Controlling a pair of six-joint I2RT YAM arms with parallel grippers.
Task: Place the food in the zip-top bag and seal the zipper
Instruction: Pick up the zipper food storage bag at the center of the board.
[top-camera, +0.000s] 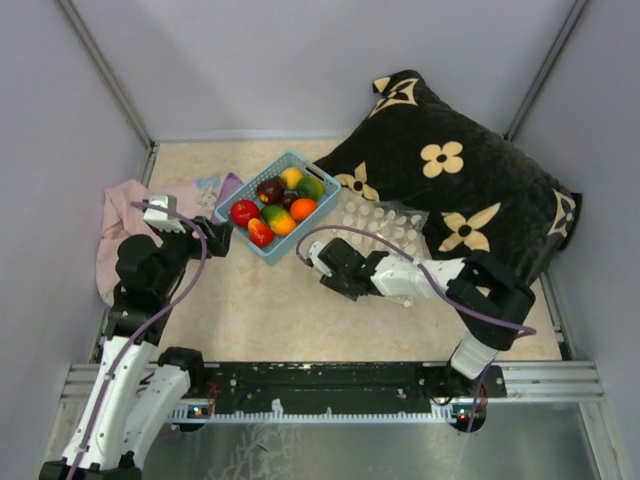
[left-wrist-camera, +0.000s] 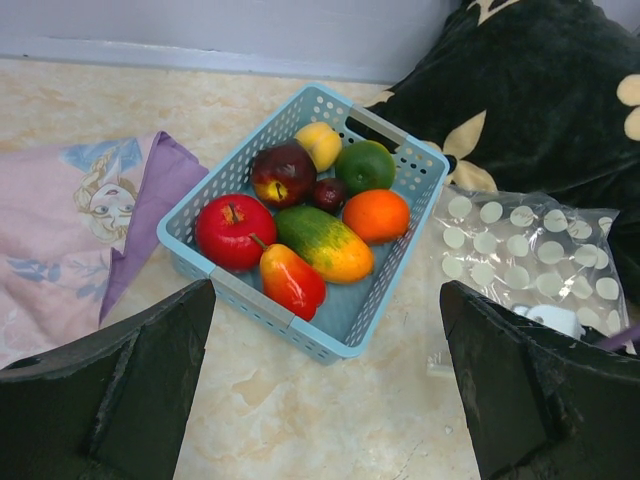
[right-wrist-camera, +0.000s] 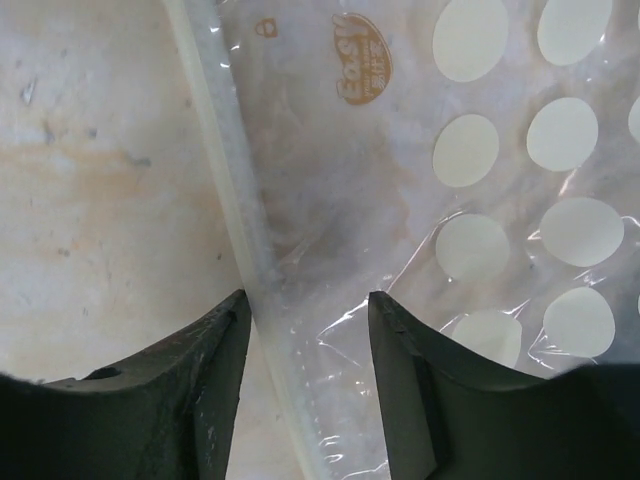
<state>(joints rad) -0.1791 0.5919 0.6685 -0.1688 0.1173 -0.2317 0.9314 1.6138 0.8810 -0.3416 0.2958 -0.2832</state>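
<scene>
The food (left-wrist-camera: 323, 242) all lies in the basket (left-wrist-camera: 250, 297): a red apple, a darker apple, a yellow fruit, a green one, an orange, a small dark purple piece, a green-and-yellow mango and a red-orange pear, packed close and touching. The basket sits skewed on the table (top-camera: 270, 320), towards the far edge and left of the middle. Just right of it the bag (top-camera: 385, 222) lies flat, apart from the basket, its far side up against the black flowered pillow (top-camera: 470, 160) that fills the far right corner. A pink cloth (top-camera: 120, 215) lies bunched along the left edge, one purple corner near the basket. The left gripper (top-camera: 218, 238) hangs just on the near side of the basket's left corner, its fingers spread as wide as they go and holding nothing; its wrist view looks between them straight at the fruit. The right gripper (right-wrist-camera: 308, 305) reaches in from the right and is low over the bag's near edge. Its fingers stand partly apart, and the zipper (right-wrist-camera: 225, 150) runs down the frame and passes between them, close to the left finger. A gap shows between the zipper and the right finger, so nothing is pinched. White dots and a small gold oval print (right-wrist-camera: 362, 58) show on the bag beyond the strip. Whether the fingertips touch the table cannot be told.
</scene>
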